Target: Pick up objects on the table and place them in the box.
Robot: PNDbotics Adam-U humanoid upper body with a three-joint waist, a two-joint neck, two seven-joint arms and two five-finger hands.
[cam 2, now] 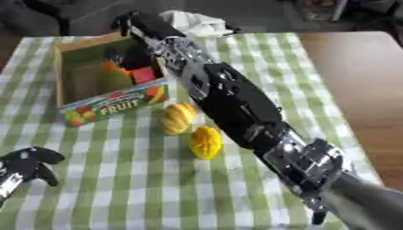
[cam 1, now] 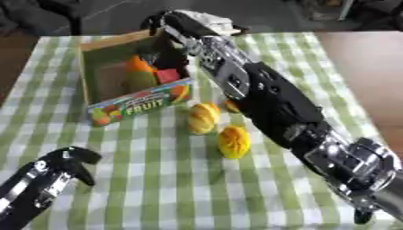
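Beside box (cam 1: 134, 105): two yellow-orange ridged fruits (cam 1: 234, 142) on checked cloth

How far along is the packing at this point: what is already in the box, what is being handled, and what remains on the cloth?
Done: an orange piece and a red block lie in the fruit box. In hand: the right hand reaches over the box's far edge; what it holds, if anything, cannot be made out. Left: two yellow-orange fruits on the checked cloth, plus a small orange bit beside the arm. The left hand idles at lower left.
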